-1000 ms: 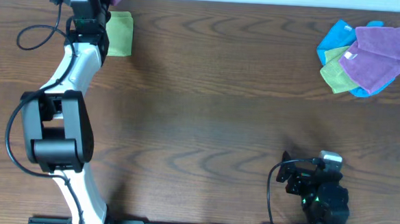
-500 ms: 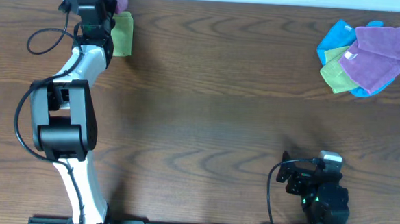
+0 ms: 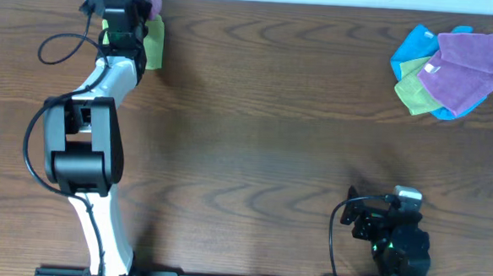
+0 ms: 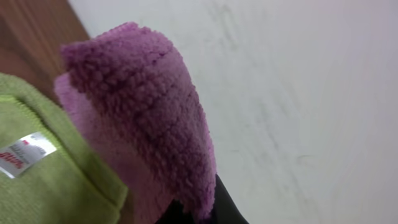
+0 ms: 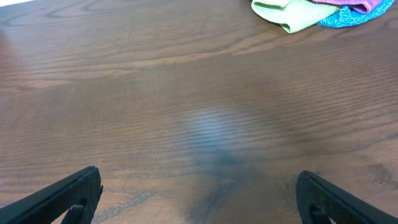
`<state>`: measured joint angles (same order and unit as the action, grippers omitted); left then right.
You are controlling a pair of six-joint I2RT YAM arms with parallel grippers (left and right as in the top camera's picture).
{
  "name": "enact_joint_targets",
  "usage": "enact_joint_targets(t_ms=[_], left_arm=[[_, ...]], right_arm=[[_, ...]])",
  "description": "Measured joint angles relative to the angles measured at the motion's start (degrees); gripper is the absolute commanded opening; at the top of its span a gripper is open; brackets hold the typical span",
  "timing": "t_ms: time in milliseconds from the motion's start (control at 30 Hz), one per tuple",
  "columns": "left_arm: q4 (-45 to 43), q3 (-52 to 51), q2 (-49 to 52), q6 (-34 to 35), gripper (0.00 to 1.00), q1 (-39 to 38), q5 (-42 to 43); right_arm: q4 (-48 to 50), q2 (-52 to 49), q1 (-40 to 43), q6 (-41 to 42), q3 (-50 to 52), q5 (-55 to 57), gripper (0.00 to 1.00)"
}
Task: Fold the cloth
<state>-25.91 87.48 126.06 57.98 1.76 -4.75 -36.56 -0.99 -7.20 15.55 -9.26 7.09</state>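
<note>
Pinkish-purple cloth [image 4: 143,118] fills the left wrist view right up against the lens, a bunched, fuzzy fold of terry rising from a dark finger [image 4: 208,210] at the bottom of the frame. The left gripper [image 3: 126,12] is closed down tight with that fold pinched in it. Just beside and under the bunch lies a lime-green cloth [image 4: 56,180], flat, with a small white tag [image 4: 22,154] showing; the purple terry overlaps its edge, though whether the two press together I cannot tell. Past them is a strip of brown wooden table [image 4: 31,37], and beyond that a pale blank surface [image 4: 298,93]. From overhead, this puts the cloth at the far left corner of the table, at its far edge, with the left arm stretched out to it. On the other side, the right gripper [image 5: 198,177] sits at the near right of the table, its jaws spread as wide as they go and holding nothing, with bare wood between them. Well beyond it, at the far right, is a loose pile: a lilac-violet cloth [image 3: 470,61] on top, with blue [image 3: 416,41] and green [image 3: 409,94] cloths under it.
</note>
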Motion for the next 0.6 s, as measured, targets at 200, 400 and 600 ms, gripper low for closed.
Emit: enact_joint_targets(t_ms=[200, 400, 600], left_arm=[[0.17, 0.00, 0.92, 0.00, 0.06, 0.02, -0.55], [2.75, 0.02, 0.92, -0.22, 0.06, 0.00, -0.79], [11.06, 0.39, 0.94, -0.31, 0.06, -0.11, 0.15]], right_arm=[[0.00, 0.00, 0.00, -0.02, 0.00, 0.00, 0.99], [0.00, 0.00, 0.00, -0.02, 0.00, 0.02, 0.99], [0.00, 0.00, 0.00, 0.00, 0.00, 0.00, 0.99]])
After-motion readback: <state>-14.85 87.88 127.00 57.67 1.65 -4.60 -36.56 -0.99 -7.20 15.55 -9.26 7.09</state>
